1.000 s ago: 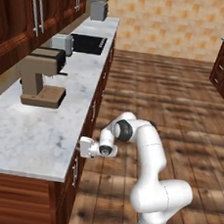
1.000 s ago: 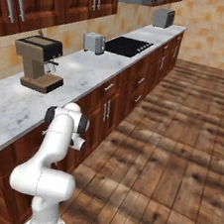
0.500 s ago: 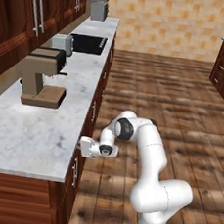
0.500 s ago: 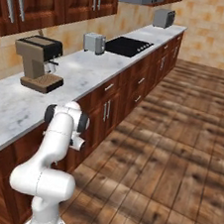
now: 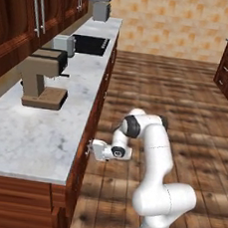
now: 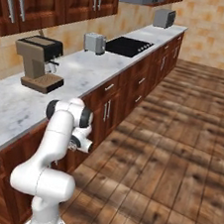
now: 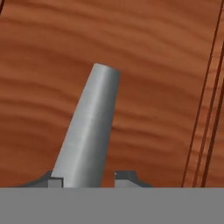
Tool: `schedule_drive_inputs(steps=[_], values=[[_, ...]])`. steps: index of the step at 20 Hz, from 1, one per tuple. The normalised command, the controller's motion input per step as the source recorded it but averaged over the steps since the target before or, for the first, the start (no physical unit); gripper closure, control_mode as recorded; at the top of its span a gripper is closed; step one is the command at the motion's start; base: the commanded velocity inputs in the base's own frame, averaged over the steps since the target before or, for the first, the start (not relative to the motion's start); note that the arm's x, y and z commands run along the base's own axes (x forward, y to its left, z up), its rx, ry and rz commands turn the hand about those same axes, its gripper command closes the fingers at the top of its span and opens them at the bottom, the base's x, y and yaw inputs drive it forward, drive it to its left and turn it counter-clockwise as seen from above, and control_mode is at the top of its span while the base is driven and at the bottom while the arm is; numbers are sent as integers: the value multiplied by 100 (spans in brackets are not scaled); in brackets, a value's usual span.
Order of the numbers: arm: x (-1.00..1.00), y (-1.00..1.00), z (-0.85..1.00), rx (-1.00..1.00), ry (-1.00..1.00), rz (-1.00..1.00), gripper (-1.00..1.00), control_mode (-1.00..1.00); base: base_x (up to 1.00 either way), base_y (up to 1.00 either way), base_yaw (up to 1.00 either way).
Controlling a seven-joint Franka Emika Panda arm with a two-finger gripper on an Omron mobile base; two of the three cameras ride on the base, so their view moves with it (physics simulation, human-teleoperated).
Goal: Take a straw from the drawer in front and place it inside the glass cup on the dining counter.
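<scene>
Your gripper (image 5: pixel 90 148) sits pressed up against the cabinet front just under the edge of the marble worktop (image 5: pixel 39 127), at the height of the drawer (image 7: pixel 131 52) front. In the hand view you see a steel handle (image 7: pixel 89 131) rising between the 2 fingertips (image 7: pixel 127 177), with 1 tip on each side of its base and reddish-brown wood grain behind it. The tips look set close around the bar, yet you cannot tell whether they actually clamp it or stand slightly apart from it. The drawer front stands a little way out from the cabinets beside it, but whatever lies inside is hidden from you. On the worktop a coffee machine (image 5: pixel 42 75) stands well apart from the arm, with a toaster (image 5: pixel 64 44) and the black cooktop (image 5: pixel 90 44) further along
</scene>
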Motion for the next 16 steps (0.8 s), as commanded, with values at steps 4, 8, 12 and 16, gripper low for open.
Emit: schedule_drive_inputs(steps=[4,8,12,16], values=[[1,-100,-38,-2,4,-2,100,-100,0,0,0],[4,-100,-35,-3,6,-2,100,-100,0,0,0],[6,-100,-25,-4,7,-3,100,-100,0,0,0],[7,-100,-19,-5,7,-3,100,-100,0,0,0]])
